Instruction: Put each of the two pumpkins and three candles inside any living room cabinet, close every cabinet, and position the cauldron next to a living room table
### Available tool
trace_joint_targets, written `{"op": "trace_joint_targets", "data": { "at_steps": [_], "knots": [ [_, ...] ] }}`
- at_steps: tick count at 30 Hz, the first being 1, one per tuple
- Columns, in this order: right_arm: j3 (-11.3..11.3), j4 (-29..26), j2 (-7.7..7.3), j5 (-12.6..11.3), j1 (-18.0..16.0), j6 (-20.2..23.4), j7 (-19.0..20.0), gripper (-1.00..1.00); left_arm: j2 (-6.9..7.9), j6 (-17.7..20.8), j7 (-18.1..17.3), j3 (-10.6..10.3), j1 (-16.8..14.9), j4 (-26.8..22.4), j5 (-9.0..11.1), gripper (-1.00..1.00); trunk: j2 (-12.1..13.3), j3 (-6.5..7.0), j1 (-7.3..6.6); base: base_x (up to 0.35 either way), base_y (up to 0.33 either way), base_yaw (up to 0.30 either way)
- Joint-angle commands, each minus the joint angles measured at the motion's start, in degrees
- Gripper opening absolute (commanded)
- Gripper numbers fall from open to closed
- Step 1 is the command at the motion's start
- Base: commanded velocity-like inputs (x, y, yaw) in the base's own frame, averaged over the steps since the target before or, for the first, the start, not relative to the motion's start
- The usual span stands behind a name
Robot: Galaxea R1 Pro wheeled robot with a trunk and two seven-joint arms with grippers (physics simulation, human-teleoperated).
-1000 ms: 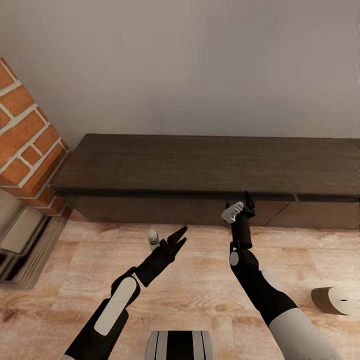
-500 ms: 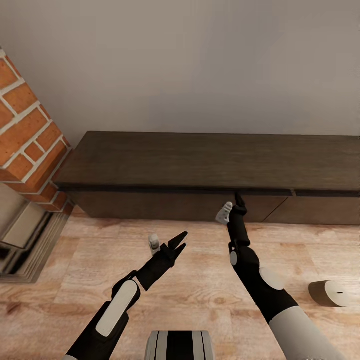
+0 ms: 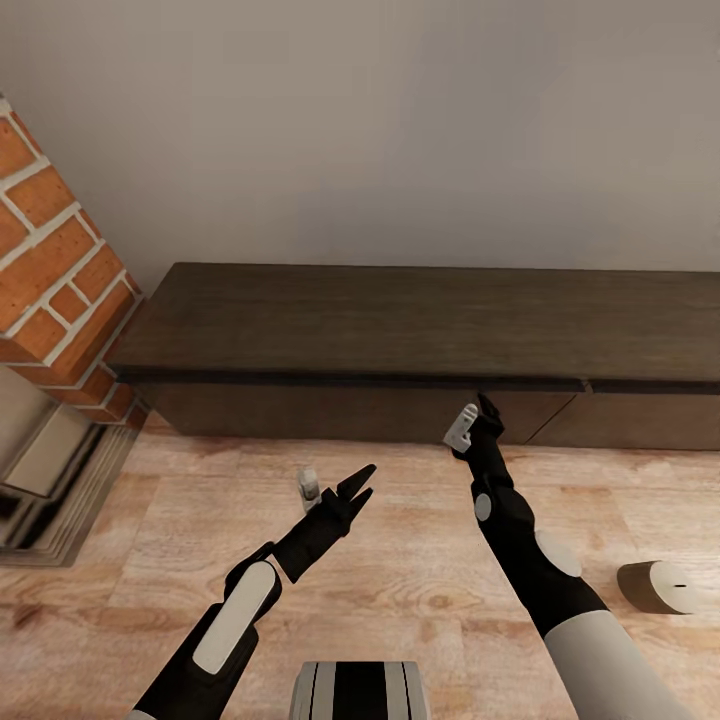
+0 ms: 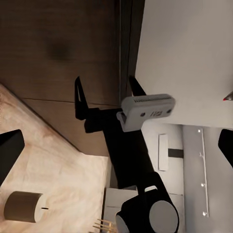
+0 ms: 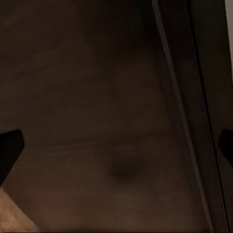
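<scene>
Leftmost, the left gripper (image 3: 358,481) hangs over the wooden floor (image 3: 400,580), fingers spread and empty. Next, the right gripper (image 3: 487,408), jaws apart, nears the closed cabinet (image 3: 400,330) front. Far right, a candle (image 3: 660,586) stands upright.

Cut off and hidden parts

I see the cabinet (image 3: 400,330) run past the right edge, and the candle (image 3: 660,587) on the floor is wholly in view.
</scene>
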Motion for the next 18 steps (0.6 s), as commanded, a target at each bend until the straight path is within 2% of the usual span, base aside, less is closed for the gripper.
{"op": "trace_joint_targets", "data": {
  "at_steps": [1,11,15,17,18],
  "knots": [
    [0.0,0.0,-0.08,0.0,0.0,0.0,0.2,1.0,0.0,0.0,0.0,0.0,0.0,0.0,0.0,1.0,0.0,0.0,0.0,0.0,0.0,0.0],
    [-0.1,0.4,-0.28,0.0,0.0,-0.1,0.7,1.0,0.0,0.0,0.0,0.0,0.0,0.1,0.0,1.0,0.0,0.0,0.0,0.0,0.0,0.0],
    [-0.1,0.6,-0.21,0.0,0.0,0.0,2.3,1.0,0.0,0.0,0.1,0.0,0.0,0.1,-0.1,1.0,0.0,0.0,0.0,0.0,0.0,0.0],
    [-0.1,0.6,0.09,-0.9,0.0,0.1,3.0,1.0,-0.06,-0.1,0.1,0.0,0.0,0.2,-0.1,1.0,0.0,0.0,0.0,0.0,0.0,0.0],
    [-0.1,0.8,0.18,-2.2,0.0,0.2,3.2,1.0,-0.07,-0.2,0.1,0.0,0.0,0.2,-0.1,1.0,0.0,0.0,0.0,0.0,0.0,0.0]
  ]
}}
